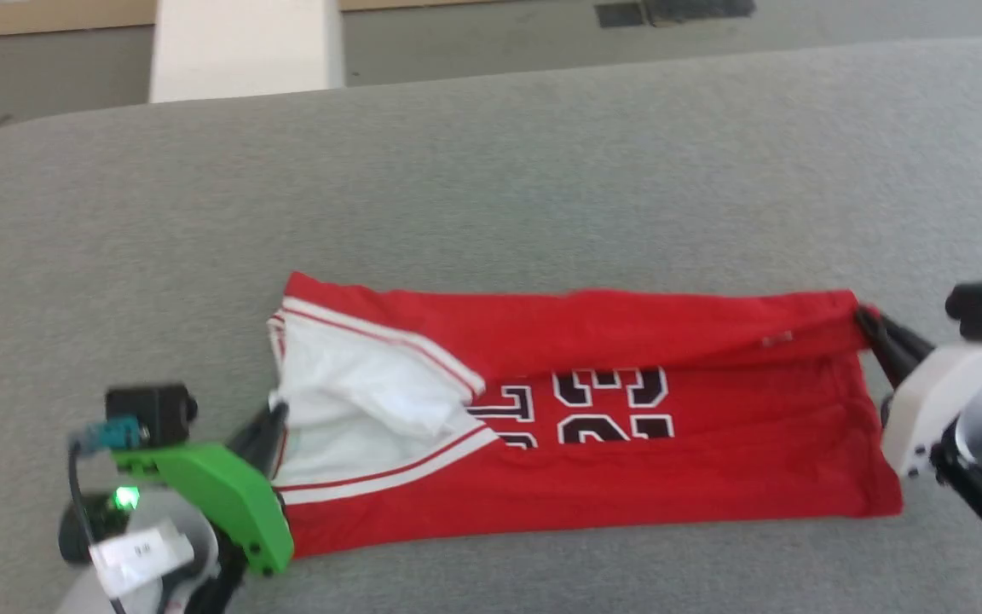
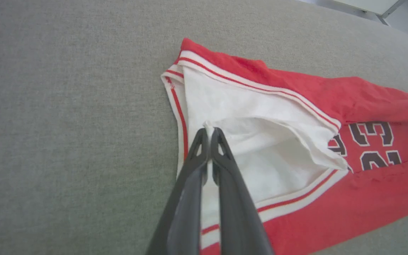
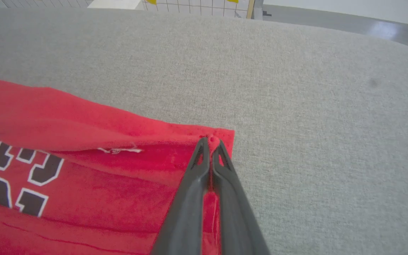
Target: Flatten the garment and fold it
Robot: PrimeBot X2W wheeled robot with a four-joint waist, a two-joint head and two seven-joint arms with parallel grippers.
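The garment (image 1: pixel 696 452) is a red jersey lying stretched out sideways on the grey table (image 1: pixel 491 170), folded lengthwise with its far edge turned over. Black white-outlined numbers (image 1: pixel 615 405) face up. Its white inside (image 1: pixel 346 401) and striped trim show at the left end. My left gripper (image 1: pixel 276 415) is shut on a pinch of the white fabric (image 2: pixel 209 129) at that end. My right gripper (image 1: pixel 864 320) is shut on the red far-right corner (image 3: pixel 213 140) of the garment (image 3: pixel 83 170). The garment (image 2: pixel 331 212) lies slightly taut between both grips.
The grey padded table reaches well beyond the garment on the far side and to both ends. A pale block (image 1: pixel 244 47) stands behind the table's far edge at the left, with grey floor (image 1: pixel 627 34) beyond.
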